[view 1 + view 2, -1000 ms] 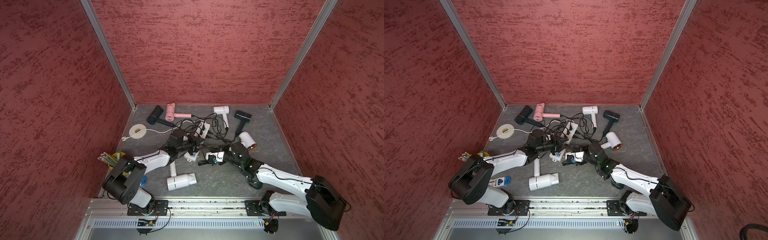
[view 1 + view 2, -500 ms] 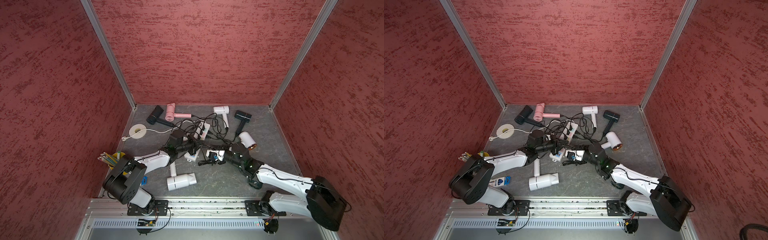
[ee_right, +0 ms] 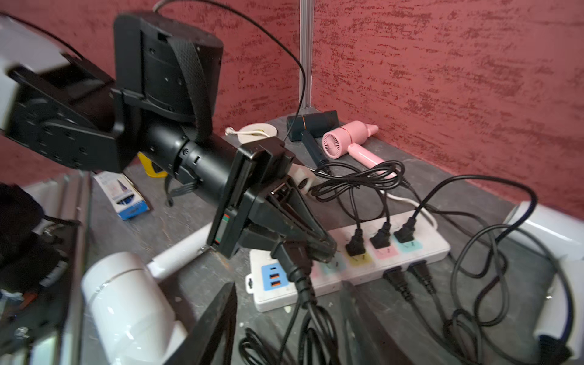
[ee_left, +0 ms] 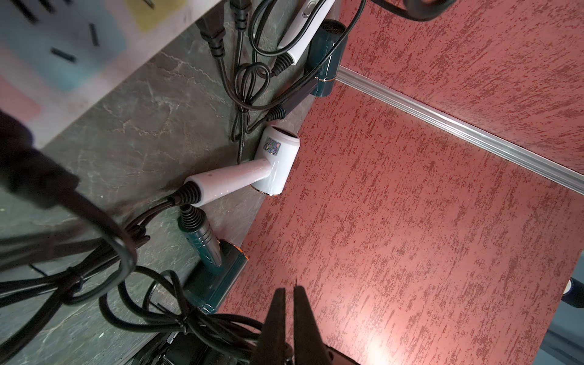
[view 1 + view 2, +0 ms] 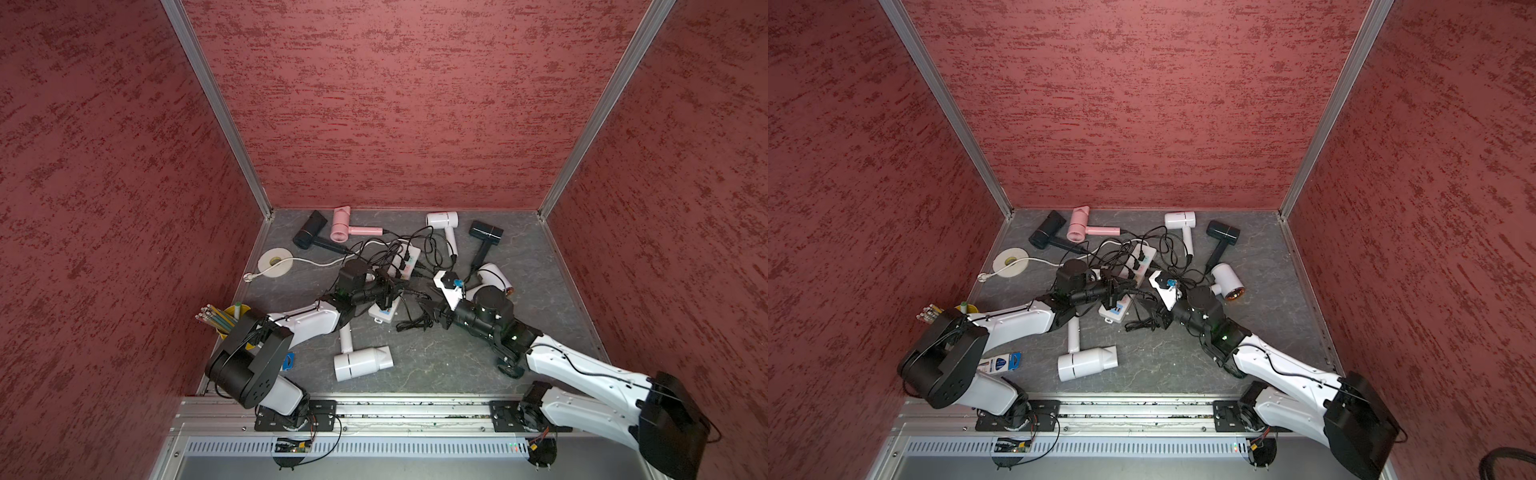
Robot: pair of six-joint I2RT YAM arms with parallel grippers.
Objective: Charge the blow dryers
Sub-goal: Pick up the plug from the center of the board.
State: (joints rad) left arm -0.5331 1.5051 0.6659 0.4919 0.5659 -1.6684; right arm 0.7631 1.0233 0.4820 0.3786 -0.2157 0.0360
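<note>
Mid-frame, the left claw (image 3: pixel 319 249) pinches a black plug (image 3: pixel 290 257) over the long white power strip (image 3: pixel 439 246), where five plugs (image 3: pixel 382 240) already sit; the right claw (image 5: pixel 434 316) hangs spread apart and empty, with white, pink and dark blow dryers (image 5: pixel 361 363) lying around it.

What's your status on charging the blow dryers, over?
Left pincer shut on black dryer plug over power strip. Right pincer open. Cords tangled alongside.

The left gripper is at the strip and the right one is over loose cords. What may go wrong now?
The shut left gripper is beside a plug at the strip. Whether the plug is seated I cannot tell, and a push could slip off it or shift the strip.
The open right gripper is by tangled cords. A finger might snag them and tug the strip.
</note>
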